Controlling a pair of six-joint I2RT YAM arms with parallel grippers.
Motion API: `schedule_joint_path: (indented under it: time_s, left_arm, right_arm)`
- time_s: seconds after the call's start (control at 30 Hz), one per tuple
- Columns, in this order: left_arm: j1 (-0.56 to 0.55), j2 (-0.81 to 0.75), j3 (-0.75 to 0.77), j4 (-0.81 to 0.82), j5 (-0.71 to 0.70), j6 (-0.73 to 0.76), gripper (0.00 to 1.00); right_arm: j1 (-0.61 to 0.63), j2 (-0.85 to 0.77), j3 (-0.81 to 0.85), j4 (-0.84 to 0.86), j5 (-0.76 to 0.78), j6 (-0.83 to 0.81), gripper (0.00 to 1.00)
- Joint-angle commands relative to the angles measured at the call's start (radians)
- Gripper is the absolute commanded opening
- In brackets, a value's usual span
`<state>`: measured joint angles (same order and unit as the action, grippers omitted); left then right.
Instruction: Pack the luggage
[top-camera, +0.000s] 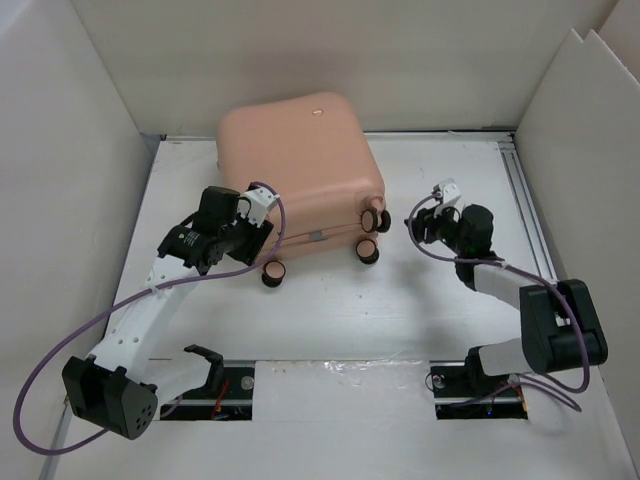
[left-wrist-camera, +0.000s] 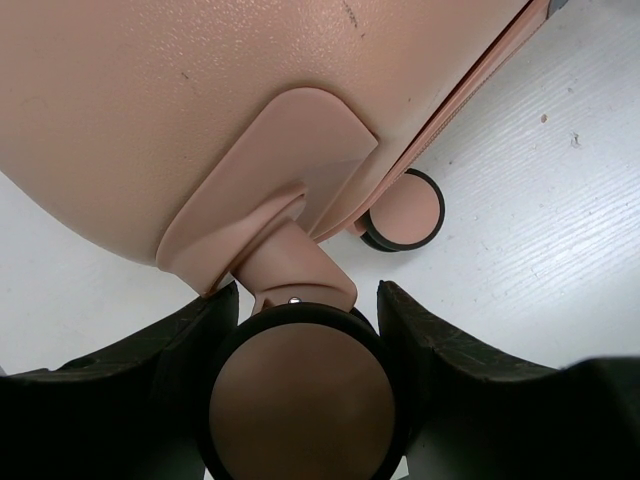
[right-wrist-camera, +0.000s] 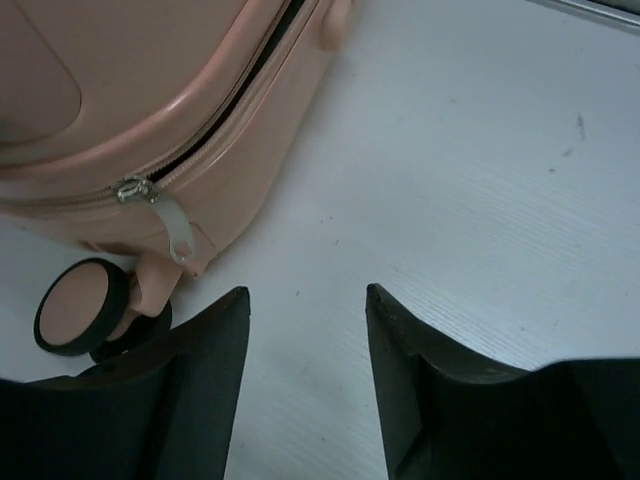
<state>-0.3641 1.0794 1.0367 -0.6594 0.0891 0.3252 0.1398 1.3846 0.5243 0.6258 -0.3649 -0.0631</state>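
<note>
The luggage (top-camera: 295, 165), a closed salmon-pink hard-shell suitcase, lies flat at the back centre of the white table (top-camera: 330, 320). My left gripper (top-camera: 256, 220) is at its front left corner. In the left wrist view the jaws (left-wrist-camera: 308, 292) are shut on a pink-and-black caster wheel (left-wrist-camera: 300, 400), with a dark finger on each side. A second wheel (left-wrist-camera: 405, 210) rests on the table beyond. My right gripper (top-camera: 425, 222) hovers just right of the right-hand wheels (top-camera: 375, 220). It is open (right-wrist-camera: 306, 293) over bare table, beside the zipper pull (right-wrist-camera: 165, 210).
White walls enclose the table on the left, back and right. A metal rail (top-camera: 525, 200) runs along the right edge. Two cut-out slots (top-camera: 205, 392) at the near edge hold the arm bases and cables.
</note>
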Motion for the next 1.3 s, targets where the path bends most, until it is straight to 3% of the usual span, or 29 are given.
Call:
schedule_joint_path:
  time_s: [0.0,0.13,0.2,0.3,0.47,0.8,0.93,1.03,1.27]
  left_arm:
    - [0.01,-0.024,0.019,-0.049,-0.003,0.063,0.0]
    - [0.01,-0.024,0.019,-0.049,-0.003,0.081,0.0]
    - [0.01,-0.024,0.031,-0.058,0.023,0.1,0.0]
    - [0.063,-0.024,0.031,-0.081,0.032,0.121,0.0]
    - [0.264,0.024,0.031,-0.117,0.035,0.17,0.0]
    - [0.274,-0.006,0.022,-0.08,0.026,0.193,0.0]
    - [0.274,-0.006,0.022,-0.08,0.035,0.193,0.0]
    - [0.274,-0.006,0.022,-0.08,0.046,0.193,0.0]
    - [0.274,-0.006,0.022,-0.08,0.055,0.193,0.0]
  right_arm:
    - [-0.086,0.056,0.003,0.037,-0.379,-0.127,0.56]
    - [-0.114,0.246,0.118,0.037,-0.61,-0.145,0.59]
    - [-0.114,0.315,0.192,0.037,-0.634,-0.136,0.59]
    - [-0.065,0.297,0.23,0.037,-0.634,-0.194,0.57]
    - [-0.025,0.277,0.23,0.037,-0.634,-0.204,0.59]
    - [0.104,0.24,0.157,0.063,-0.592,-0.204,0.62]
    - [0.138,0.22,0.102,0.136,-0.569,-0.14,0.63]
    - [0.138,0.22,0.037,0.305,-0.56,-0.037,0.63]
    - [0.17,0.261,0.028,0.492,-0.522,0.126,0.63]
